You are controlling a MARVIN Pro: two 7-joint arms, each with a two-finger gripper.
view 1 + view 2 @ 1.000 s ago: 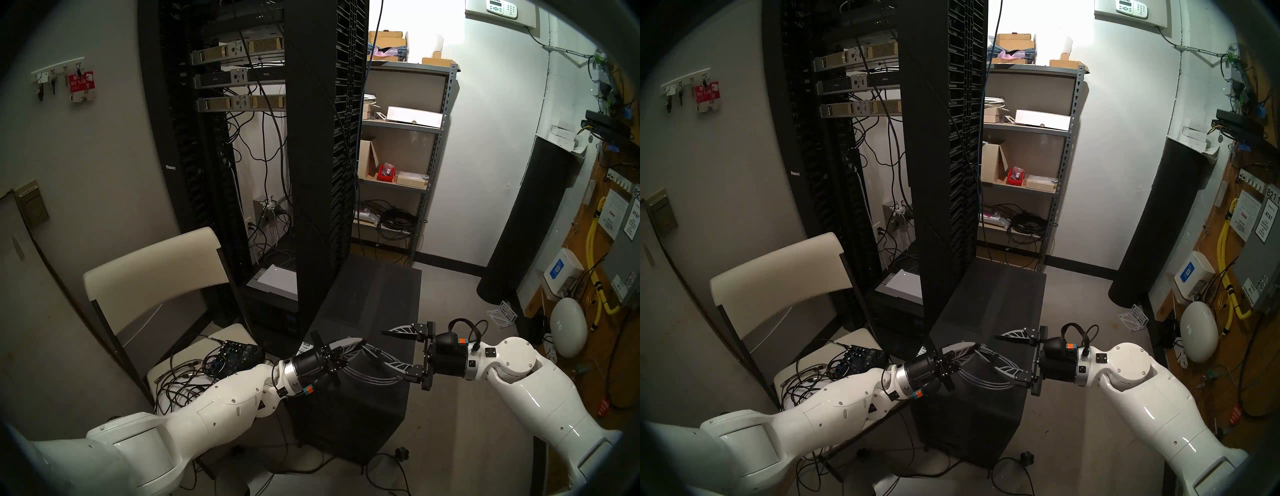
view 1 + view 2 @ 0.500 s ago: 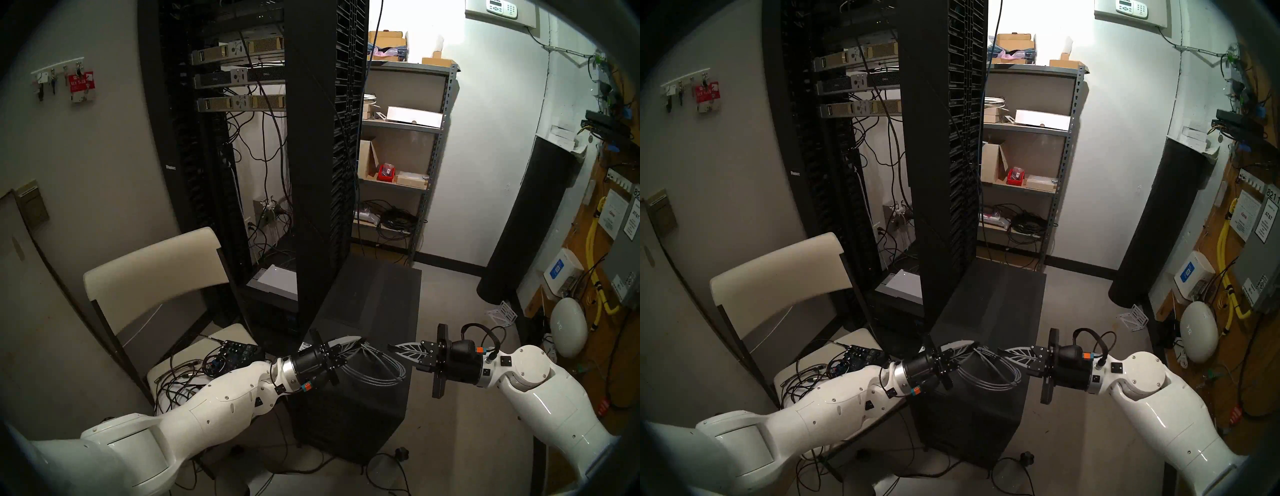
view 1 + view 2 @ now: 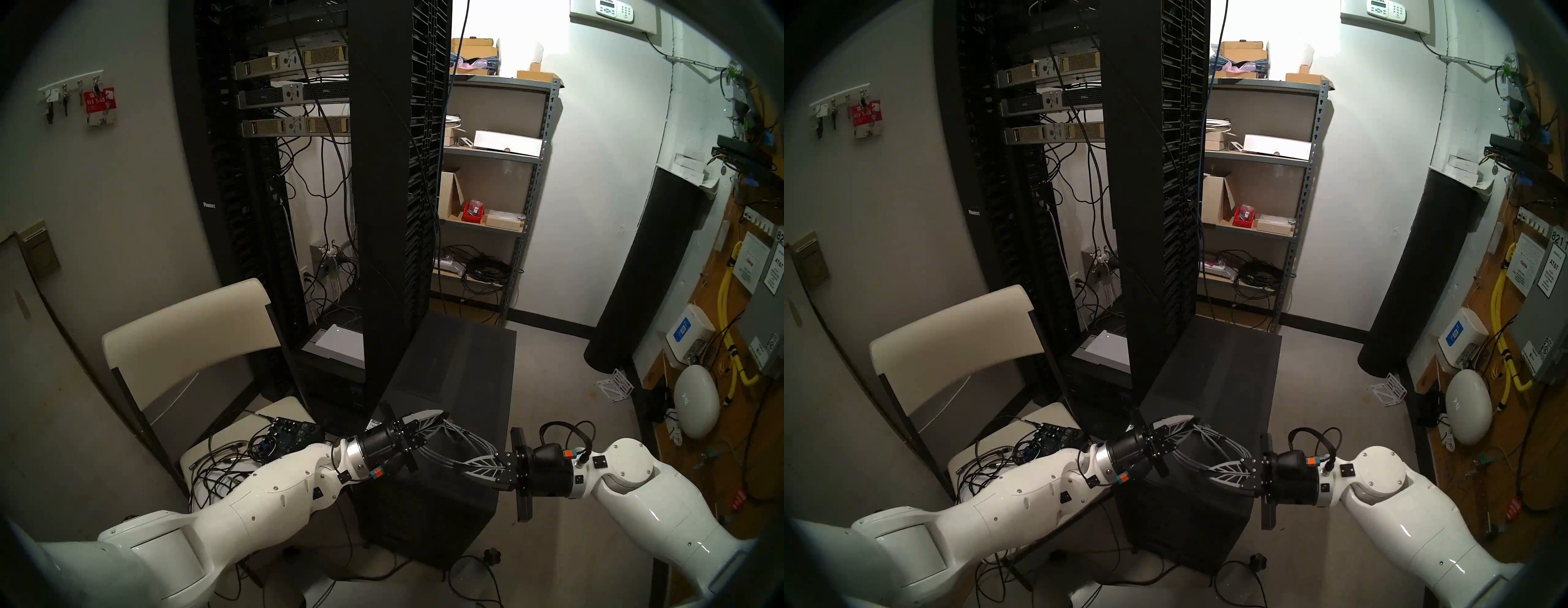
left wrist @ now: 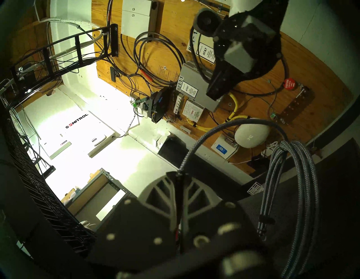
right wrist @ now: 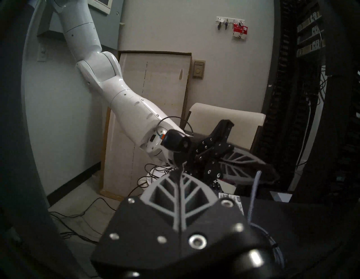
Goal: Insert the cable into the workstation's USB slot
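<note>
So the black workstation (image 3: 449,382) is the landmark here, it sits on the floor right against the foot of the tall server rack (image 3: 394,191), and both arms meet over the near end of its matte top. The left gripper (image 3: 439,415) comes in from the chair side and its jaws are clamped on the cable (image 3: 469,443); in the left wrist view you can see the grey braided cord (image 4: 196,148) coming straight out from between the pressed-together fingertips (image 4: 171,176), arching up and then dropping into the wound loop (image 4: 288,185) that hangs over the workstation's top. The right gripper (image 3: 460,467) reaches in from the other side of the workstation, jaws together, tips right at the lower part of the hanging loop. Can't tell from any view whether it's actually pinching a strand or just touching the coil; in the right wrist view the fingers (image 5: 175,194) look closed flat on each other with a bit of cord (image 5: 255,194) running just beside them. The small metal plug I can't pick out anywhere. On the workstation's left is a white folding chair (image 3: 186,335) with a blue-black audio box (image 3: 288,437) and a tangle of thin black wires on its seat, well apart from the grey cable.
</note>
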